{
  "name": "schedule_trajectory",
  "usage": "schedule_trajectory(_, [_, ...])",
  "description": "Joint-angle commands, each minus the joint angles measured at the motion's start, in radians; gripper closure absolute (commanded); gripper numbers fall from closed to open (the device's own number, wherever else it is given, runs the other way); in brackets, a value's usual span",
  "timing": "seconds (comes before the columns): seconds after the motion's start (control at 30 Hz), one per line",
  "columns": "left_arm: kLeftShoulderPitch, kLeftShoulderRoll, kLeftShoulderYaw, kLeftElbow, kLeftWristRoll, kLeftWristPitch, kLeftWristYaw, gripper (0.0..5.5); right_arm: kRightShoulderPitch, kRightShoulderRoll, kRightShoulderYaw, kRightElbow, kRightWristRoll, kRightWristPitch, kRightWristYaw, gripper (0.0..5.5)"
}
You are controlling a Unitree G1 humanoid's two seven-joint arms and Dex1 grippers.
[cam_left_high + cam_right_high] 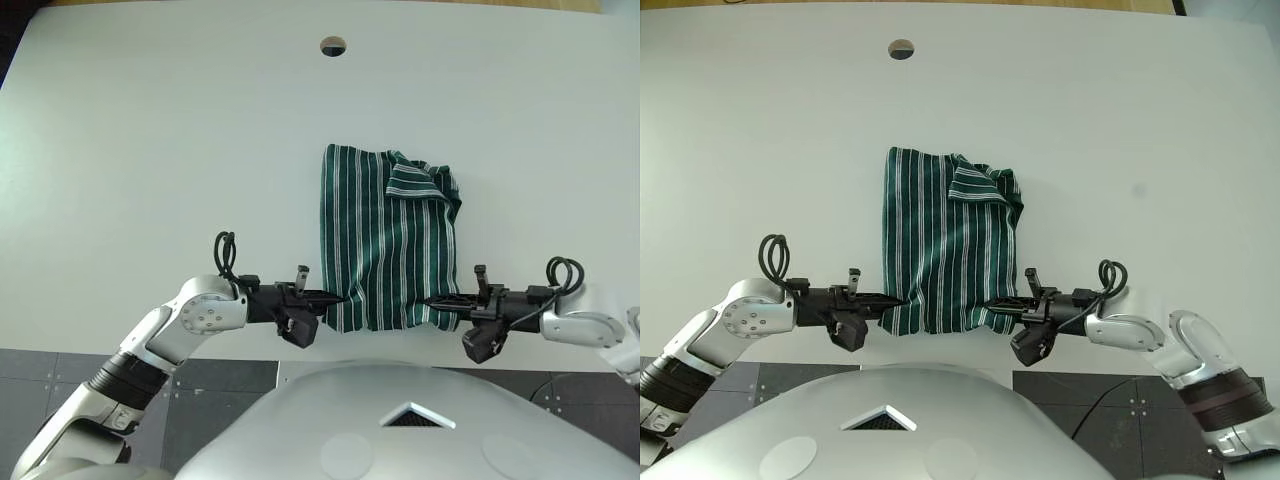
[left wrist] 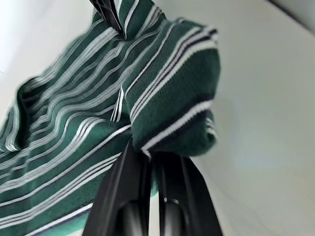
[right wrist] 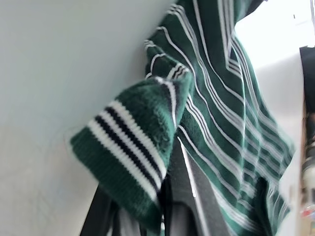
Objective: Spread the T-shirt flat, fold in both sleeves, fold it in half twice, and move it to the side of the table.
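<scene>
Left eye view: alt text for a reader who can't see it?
A green-and-white striped T-shirt, bunched into a rough rectangle, lies on a white table. The left gripper and right gripper each pinch one of its near corners, from opposite sides. A small round hole sits in the table farther back.

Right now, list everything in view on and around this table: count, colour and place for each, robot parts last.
T-shirt: 1, dark green with thin white stripes, lying on the table in front of the robot, far right corner bunched.
Table: 1, white, spanning most of the head views.
Hole: 1, dark and round, in the tabletop on the far side beyond the T-shirt.
Floor tiles: several, dark grey, below the table's near edge.
Left gripper: 1, black, at the T-shirt's near left corner, fingers shut on the hem.
Right gripper: 1, black, at the T-shirt's near right corner, fingers shut on the hem.
</scene>
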Motion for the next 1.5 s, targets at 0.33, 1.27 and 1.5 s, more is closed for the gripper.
schedule_trajectory(0.33, [-0.135, -0.061, 0.187, -0.090, -0.432, 0.585, -0.051, 5.40, -0.100, 0.124, -0.160, -0.213, 0.647, 0.627, 0.011, 5.31])
schedule_trajectory(1.27, [-0.519, -0.514, 0.303, 0.352, -0.376, 0.980, 0.360, 4.32, -0.484, 0.430, -0.253, 0.149, 0.476, 1.058, -0.281, 3.17])
schedule_trajectory(1.5, [-0.493, -0.539, 0.364, 0.315, -0.369, 0.865, 0.384, 4.32, -0.482, 0.451, -0.253, 0.105, 0.343, 0.904, -0.353, 3.37])
